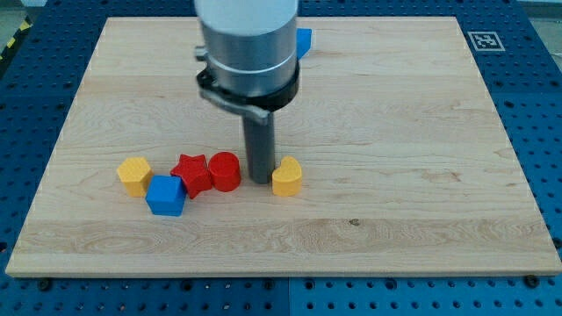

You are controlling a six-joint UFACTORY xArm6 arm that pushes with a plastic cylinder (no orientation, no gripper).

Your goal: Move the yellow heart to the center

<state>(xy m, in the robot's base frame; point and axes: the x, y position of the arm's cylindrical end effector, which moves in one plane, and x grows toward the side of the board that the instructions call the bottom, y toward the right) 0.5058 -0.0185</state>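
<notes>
The yellow heart (pixel 286 176) lies on the wooden worktop (pixel 421 140), and I take it as the landmark for everything else. My tip (pixel 261 180) stands just beside the heart on the view's left, touching it or very nearly so; the gap is too fine to judge. There is no claw on this arm, only the straight rod, so nothing is released, clenched or grasping.

Further to the view's left of the heart come the red cylinder (pixel 225 171), just past my tip, then the red star (pixel 191 174), the blue cube (pixel 166 195) and, well apart from the heart, a yellow block (pixel 134 175) whose shape looks many-sided but is hard to name. These 4 form a loose cluster.

The heart sits toward the view's bottom of the worktop's middle and close to level with it across. I judge the push is in hand but unfinished. The next move calls for the tip to keep pushing from where it now stands and send the heart to the view's right.

The arm's grey body (pixel 248 44) is cut off at the view's top and hides most of another blue block (pixel 304 40) far above the heart, so its shape cannot be told.
</notes>
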